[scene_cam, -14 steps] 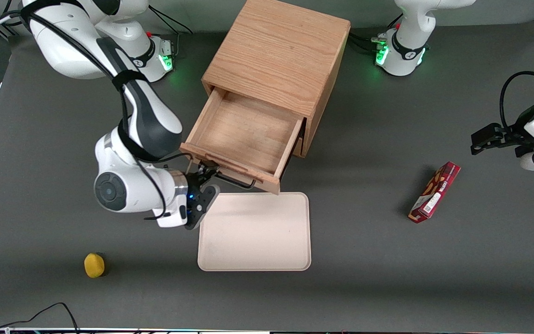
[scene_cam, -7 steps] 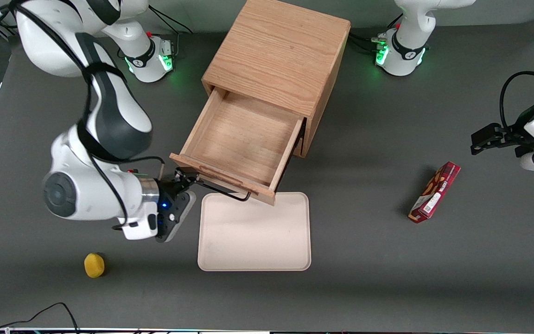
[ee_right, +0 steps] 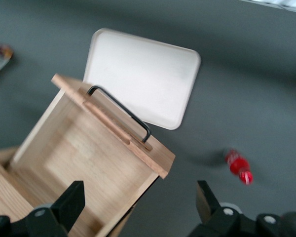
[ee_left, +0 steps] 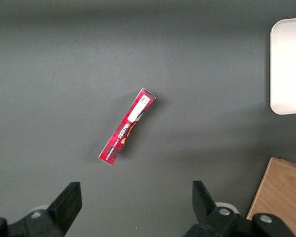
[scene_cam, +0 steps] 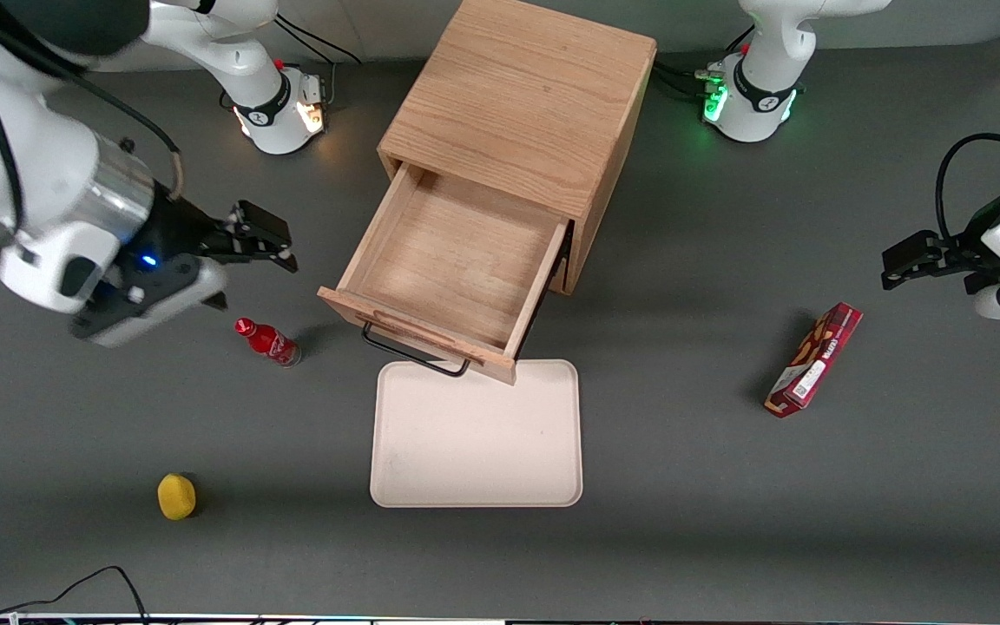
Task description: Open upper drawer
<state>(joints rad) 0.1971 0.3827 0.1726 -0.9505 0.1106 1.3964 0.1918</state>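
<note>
The upper drawer of the oak cabinet stands pulled far out, its shallow wooden box empty. Its thin dark bar handle hangs over the edge of the cream tray. My gripper is open and empty, raised above the table beside the drawer, toward the working arm's end and apart from the handle. The right wrist view shows the drawer, its handle and my open fingers with nothing between them. The bottom drawer is hidden under the upper one.
A small red bottle stands on the table under my gripper, near the drawer's corner; it also shows in the right wrist view. A yellow fruit lies nearer the camera. A red snack box lies toward the parked arm's end.
My gripper has swung up and away from the drawer toward the working arm's end. The red bottle has come into view. The drawer stays open.
</note>
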